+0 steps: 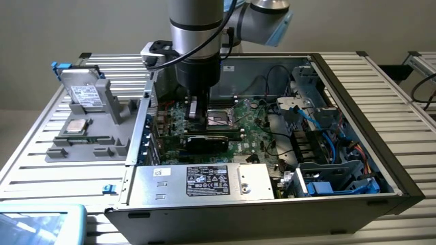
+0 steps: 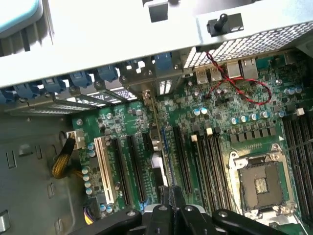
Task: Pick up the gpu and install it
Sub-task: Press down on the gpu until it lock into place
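The gpu (image 1: 206, 140) stands on edge inside the open computer case (image 1: 354, 97), its black fan block facing the power supply, down at the green motherboard (image 1: 252, 125). My gripper (image 1: 196, 113) reaches straight down from the arm and is shut and holds nothing. In the wrist view the gpu (image 2: 157, 147) shows edge-on as a thin line running from the rear bracket openings down to my gripper (image 2: 172, 209), over a long expansion slot. Whether the card is fully seated in the slot I cannot tell.
A grey parts tray (image 1: 81, 148) outside the case at the exterior view's left holds a silver hard drive (image 1: 87, 96), a processor chip (image 1: 76, 126) and a memory stick (image 1: 91, 139). The power supply (image 1: 204, 181) lies along the case's near side in the exterior view, toward the rear. The CPU socket (image 2: 261, 183) and cables (image 1: 320, 120) lie beside the slot.
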Robot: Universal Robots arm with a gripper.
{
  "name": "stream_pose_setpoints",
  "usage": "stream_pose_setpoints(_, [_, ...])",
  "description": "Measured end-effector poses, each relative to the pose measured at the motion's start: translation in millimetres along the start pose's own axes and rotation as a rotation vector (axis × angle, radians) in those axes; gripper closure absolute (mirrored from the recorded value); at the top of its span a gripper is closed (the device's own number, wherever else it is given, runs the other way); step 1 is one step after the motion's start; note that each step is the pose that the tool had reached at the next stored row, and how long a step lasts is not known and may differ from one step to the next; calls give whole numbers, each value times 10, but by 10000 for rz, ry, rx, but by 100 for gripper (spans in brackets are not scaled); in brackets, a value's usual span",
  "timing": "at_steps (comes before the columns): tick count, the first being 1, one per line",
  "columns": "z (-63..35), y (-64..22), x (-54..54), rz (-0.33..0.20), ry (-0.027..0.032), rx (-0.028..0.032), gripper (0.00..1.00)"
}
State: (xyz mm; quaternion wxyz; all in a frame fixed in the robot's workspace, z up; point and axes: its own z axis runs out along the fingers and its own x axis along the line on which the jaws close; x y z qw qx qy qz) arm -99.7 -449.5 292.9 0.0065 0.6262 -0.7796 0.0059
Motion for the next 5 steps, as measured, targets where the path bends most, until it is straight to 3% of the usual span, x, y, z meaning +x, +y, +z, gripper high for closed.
stream_pose_setpoints(5, [-1, 0, 0, 0, 1, -1, 88])
